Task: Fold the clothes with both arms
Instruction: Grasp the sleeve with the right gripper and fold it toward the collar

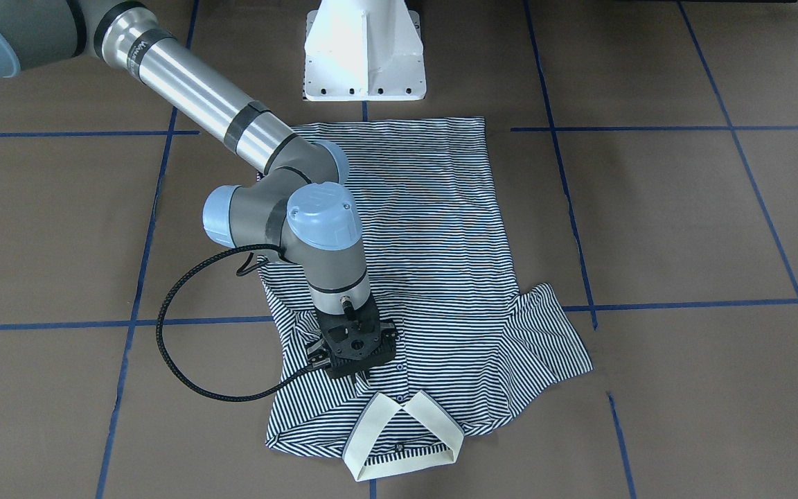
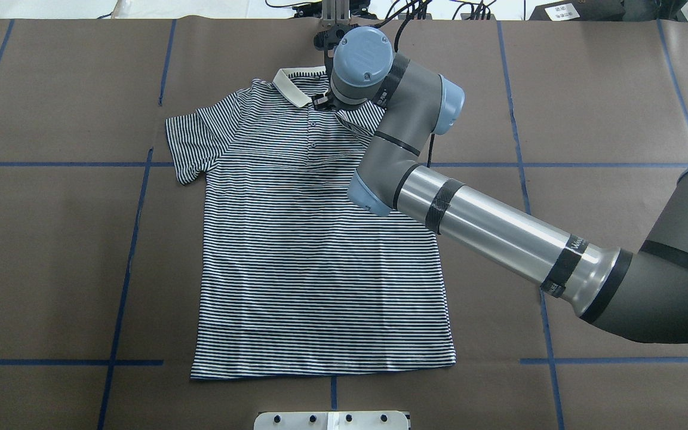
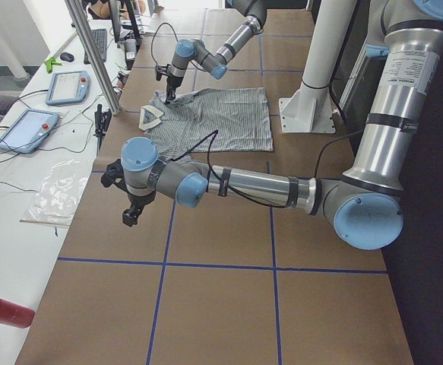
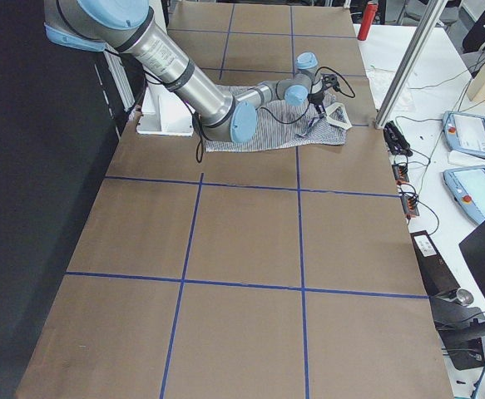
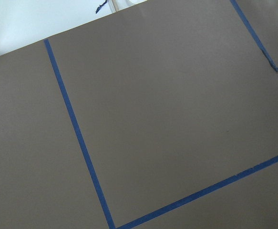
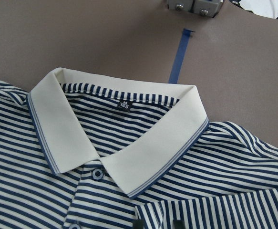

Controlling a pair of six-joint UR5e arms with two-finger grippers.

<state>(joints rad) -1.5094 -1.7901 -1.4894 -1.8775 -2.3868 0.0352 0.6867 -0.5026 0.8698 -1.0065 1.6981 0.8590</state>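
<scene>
The white pedestal base stands closest to the robot, on the brown counter ruled with blue tape lines. Just beyond it the polo shirt lies flat and front-up, hem toward the base and collar on the far side. The sleeve on the robot's left is spread flat to the side. The right arm comes in from the robot's right and crosses over the chest, hiding the other shoulder from above. The other sleeve is turned in over the chest just below the collar (its stripes run across those of the body). The right claw slants down at that fold, beside the button placket. Its two dark fingertips sit close together at the fold's edge and are starting to open. A black cable loops from the wrist out over bare counter. The collar lies open, with a small dark label inside the neck and the top button below it.

Well apart from the shirt, the left arm stretches over bare counter, and the left claw hangs near the far edge. I cannot tell whether it is open or closed, since its own camera shows only paper and tape. Past that edge is a white desk with two screened handsets.
</scene>
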